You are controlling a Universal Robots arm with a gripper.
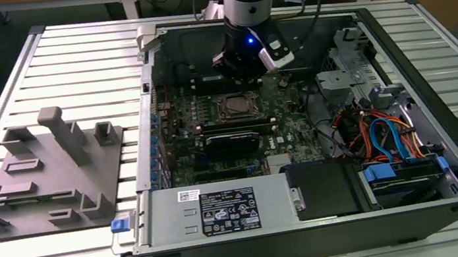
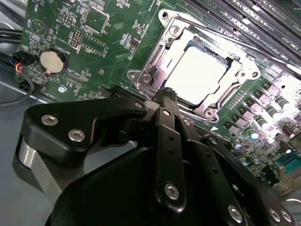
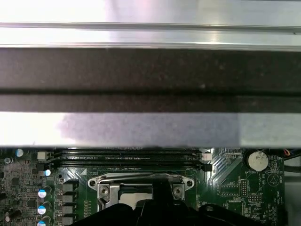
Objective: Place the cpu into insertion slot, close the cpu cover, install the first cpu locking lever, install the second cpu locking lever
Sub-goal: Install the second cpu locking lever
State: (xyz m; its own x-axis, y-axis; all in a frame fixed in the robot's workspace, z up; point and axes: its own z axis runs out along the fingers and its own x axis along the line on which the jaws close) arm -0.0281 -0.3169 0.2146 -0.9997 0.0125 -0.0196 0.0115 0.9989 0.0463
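Note:
The cpu point(image 2: 197, 75) shows its pale metal face, lying flat in the insertion slot point(image 1: 216, 108) on the green board. The silvery cpu cover point(image 2: 162, 56) lies down around it, the chip showing through its window. A thin lever rod point(image 2: 221, 41) runs along one side of the socket. My gripper point(image 2: 168, 94) is shut, its black fingertips pressed together right at one corner of the socket frame, beside a screw bracket. In the exterior view my gripper point(image 1: 238, 77) hangs just behind the socket inside the open computer case. The first wrist view has the socket point(image 3: 141, 188) partly behind the fingers point(image 3: 162, 200).
Long black memory slots point(image 2: 254, 19) run beside the socket. A coin battery point(image 2: 51, 61) sits on the board. The case wall point(image 3: 150, 70) stands close behind. A black card point(image 1: 231, 143), cables point(image 1: 381, 135) and the power supply point(image 1: 213, 210) crowd the case. A grey fixture point(image 1: 49, 172) lies at the exterior view's left.

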